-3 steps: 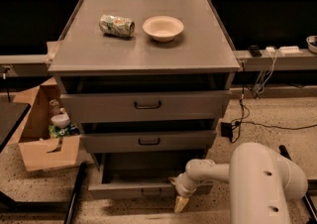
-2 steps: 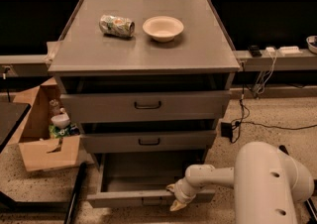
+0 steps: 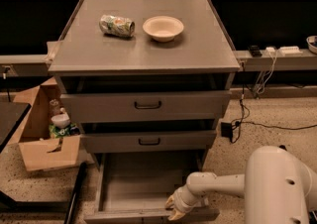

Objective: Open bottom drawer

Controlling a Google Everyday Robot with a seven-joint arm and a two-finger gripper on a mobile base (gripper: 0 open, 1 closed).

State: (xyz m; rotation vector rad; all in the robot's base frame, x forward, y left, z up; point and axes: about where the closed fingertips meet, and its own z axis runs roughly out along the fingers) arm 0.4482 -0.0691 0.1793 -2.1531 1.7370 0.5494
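Note:
The grey metal cabinet (image 3: 148, 54) has three drawers. The bottom drawer (image 3: 143, 188) is pulled far out, its grey inside showing and its front panel (image 3: 124, 216) at the bottom edge of the camera view. My gripper (image 3: 174, 207) on the white arm (image 3: 218, 184) sits at the right part of that front panel, its yellowish fingertips over the panel's top edge. The drawer's handle is hidden. The top drawer (image 3: 146, 105) and the middle drawer (image 3: 148, 141) stand slightly ajar, each with a dark bar handle.
A crushed can (image 3: 117, 25) and a beige bowl (image 3: 163, 28) lie on the cabinet top. An open cardboard box (image 3: 42, 139) with items stands on the floor at left. Cables and a power adapter (image 3: 226, 130) lie at right. My white base (image 3: 280, 188) is at bottom right.
The bottom drawer has slid further out toward the camera. My gripper has moved slightly left and toward the camera along with its front panel.

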